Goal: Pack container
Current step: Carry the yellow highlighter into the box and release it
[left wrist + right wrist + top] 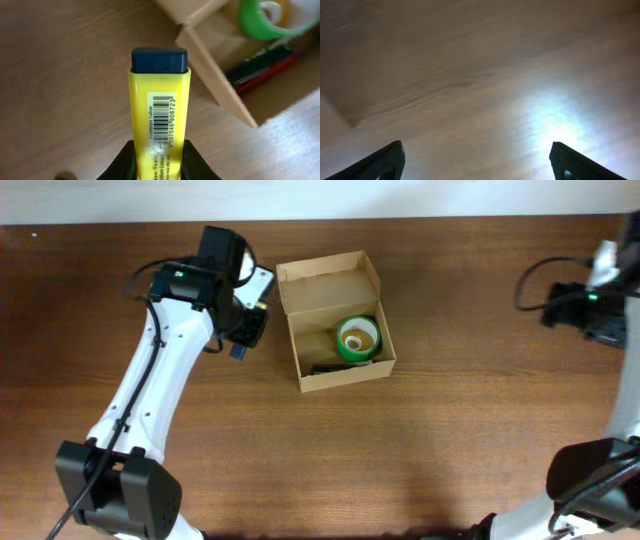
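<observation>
Overhead view | box (350, 376) sitting open mid-table, already holding tape roll (358, 339) and pens (260, 67) | left gripper (160, 150) clamping highlighter (160, 110) just beside box, not yet loaded | right gripper (480, 162) hanging released, well apart | lid closing likely remaining

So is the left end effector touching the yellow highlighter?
Touching. The left wrist view shows the left end effector with its fingers pressed against both sides of the yellow highlighter.

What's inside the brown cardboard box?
A green tape roll sits in the container. A few thin dark and red pens lie by its wall, beside the roll. Whatever is under the roll is covered and cannot be seen.
</observation>
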Motion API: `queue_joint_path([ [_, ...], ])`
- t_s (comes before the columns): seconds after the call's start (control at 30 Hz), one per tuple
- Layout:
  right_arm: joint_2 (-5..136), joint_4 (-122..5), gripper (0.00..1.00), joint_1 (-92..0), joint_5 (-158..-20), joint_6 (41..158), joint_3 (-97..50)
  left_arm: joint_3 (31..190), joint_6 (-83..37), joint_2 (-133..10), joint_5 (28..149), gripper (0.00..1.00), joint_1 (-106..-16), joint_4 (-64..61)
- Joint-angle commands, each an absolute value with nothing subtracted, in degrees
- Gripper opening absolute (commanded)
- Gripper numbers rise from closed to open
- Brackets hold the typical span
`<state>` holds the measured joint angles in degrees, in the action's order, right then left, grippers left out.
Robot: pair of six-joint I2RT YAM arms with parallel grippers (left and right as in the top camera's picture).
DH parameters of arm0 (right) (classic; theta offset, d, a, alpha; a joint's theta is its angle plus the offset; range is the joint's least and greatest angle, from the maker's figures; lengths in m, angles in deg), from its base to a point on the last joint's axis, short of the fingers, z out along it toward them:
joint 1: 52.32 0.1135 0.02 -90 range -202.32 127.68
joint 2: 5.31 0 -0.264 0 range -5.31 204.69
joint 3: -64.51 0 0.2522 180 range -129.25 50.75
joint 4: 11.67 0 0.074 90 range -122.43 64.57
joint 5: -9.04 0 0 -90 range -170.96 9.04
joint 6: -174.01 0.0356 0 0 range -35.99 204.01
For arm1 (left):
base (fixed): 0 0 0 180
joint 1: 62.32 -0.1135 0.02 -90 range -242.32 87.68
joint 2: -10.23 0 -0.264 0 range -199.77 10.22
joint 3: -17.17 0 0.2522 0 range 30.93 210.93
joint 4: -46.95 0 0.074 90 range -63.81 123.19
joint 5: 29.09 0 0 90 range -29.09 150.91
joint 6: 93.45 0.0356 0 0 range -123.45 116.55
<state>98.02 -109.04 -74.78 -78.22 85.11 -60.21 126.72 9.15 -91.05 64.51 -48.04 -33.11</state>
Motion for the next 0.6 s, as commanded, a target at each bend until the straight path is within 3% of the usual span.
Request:
queue_joint_path([
  [0.0,96.7,-108.5,0.93,-78.7,-77.7,85.2,-60.1,128.6,15.4,-91.1,67.4,0.02,-45.9,-33.3],
  [0.13,96.7,-107.7,0.93,-80.2,-77.7,85.2,-60.1,134.0,19.4,-93.2,68.3,0.01,-44.2,-33.6],
  [0.27,96.7,-107.4,0.93,-80.1,-77.7,85.2,-60.1,148.2,26.3,-102.8,71.9,0.01,-43.5,-42.7],
  [0.4,96.7,-107.4,0.93,-80.1,-79.0,85.1,-60.1,159.7,29.7,-112.5,68.5,0.01,-39.8,-46.6],
  [0.57,96.7,-107.4,0.93,-80.1,-79.0,85.2,-60.1,161.3,37.3,-114.2,63.7,0.01,-34.5,-46.7],
])
